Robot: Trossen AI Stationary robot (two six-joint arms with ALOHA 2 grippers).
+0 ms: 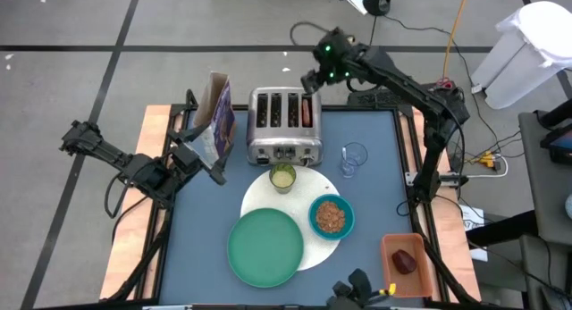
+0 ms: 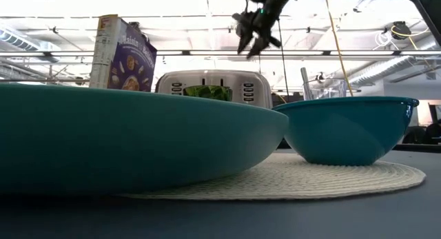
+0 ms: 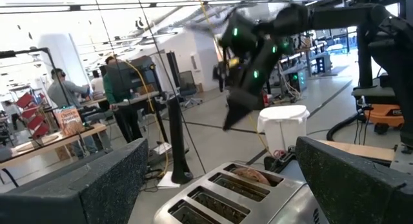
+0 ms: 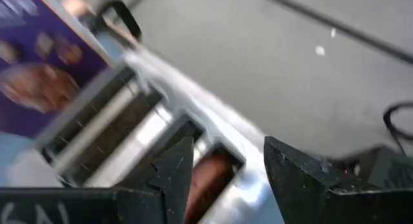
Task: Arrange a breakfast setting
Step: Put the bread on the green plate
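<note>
Brown pastry (image 4: 208, 180) sits in toaster (image 1: 284, 125); right pincer (image 4: 222, 169) above, released, empty.

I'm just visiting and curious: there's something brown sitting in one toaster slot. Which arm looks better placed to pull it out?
The right one, probably. The right gripper hangs open above the toaster, by the slot holding the brown pastry. The left gripper sits open off to the side by the cereal box.
</note>
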